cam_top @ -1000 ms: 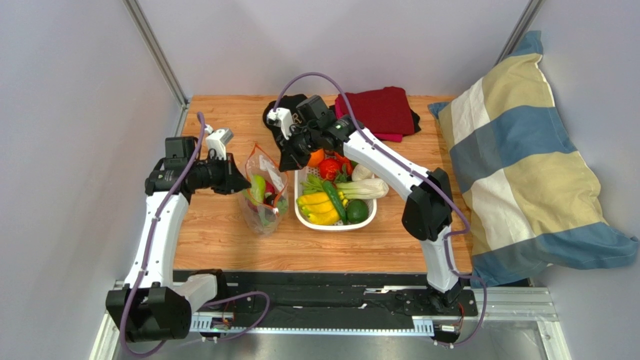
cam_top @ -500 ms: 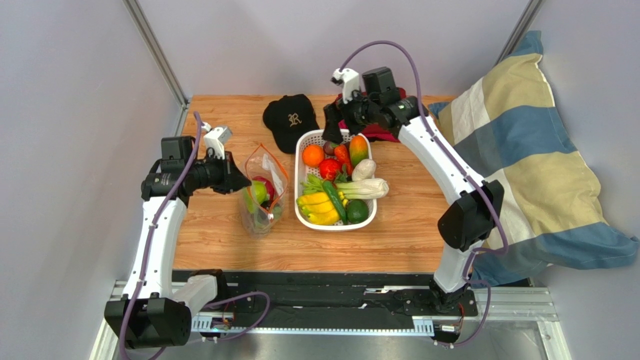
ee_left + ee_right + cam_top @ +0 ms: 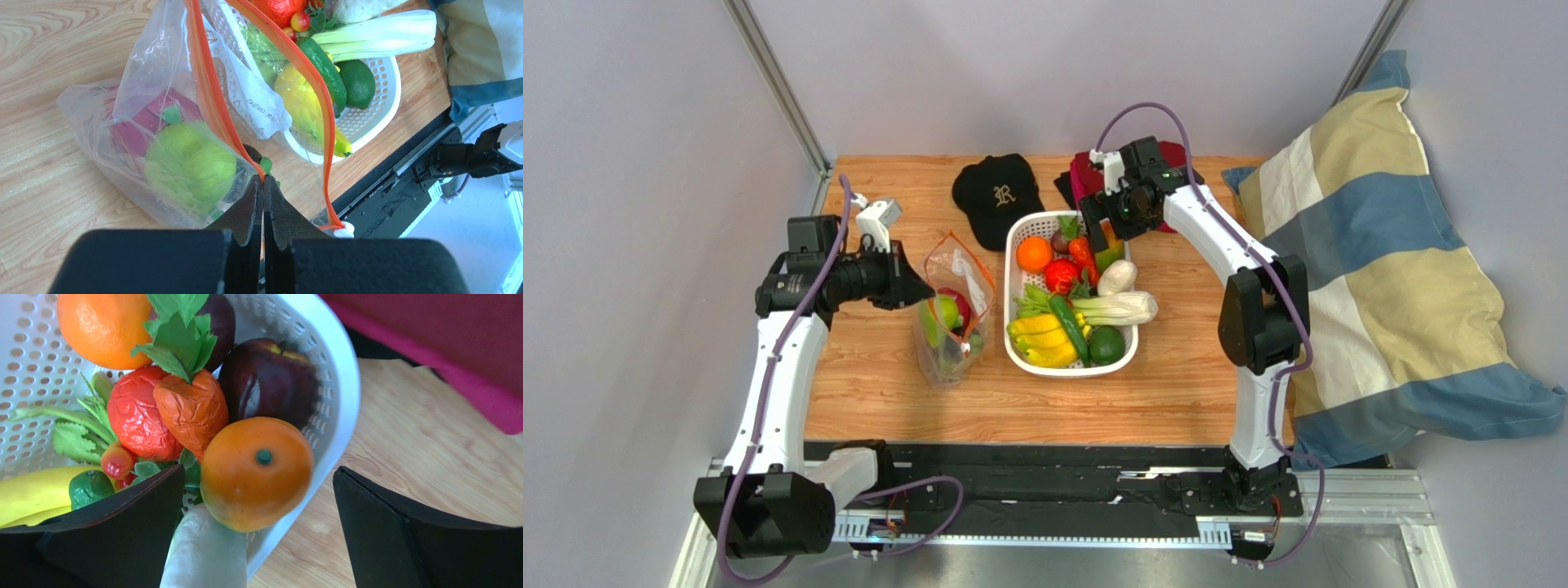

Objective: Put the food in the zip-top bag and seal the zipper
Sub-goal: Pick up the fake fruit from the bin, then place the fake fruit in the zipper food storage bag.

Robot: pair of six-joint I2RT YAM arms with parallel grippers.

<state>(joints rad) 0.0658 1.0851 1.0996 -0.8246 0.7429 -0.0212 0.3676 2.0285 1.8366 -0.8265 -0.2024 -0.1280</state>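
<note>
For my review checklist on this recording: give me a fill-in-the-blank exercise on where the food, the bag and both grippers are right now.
1. The left gripper is shut on the mouth edge of the ___.
2. The right gripper hangs ___ over the orange-green mango.
3. The round green fruit lies beside the pink ___.
4. The yellow bananas lie in the white ___.

Missing words: zip-top bag; open; dragon fruit; basket.

place: robot lab | cues: grey panel walls (image 3: 634, 184), aluminium rail (image 3: 1369, 488)
</note>
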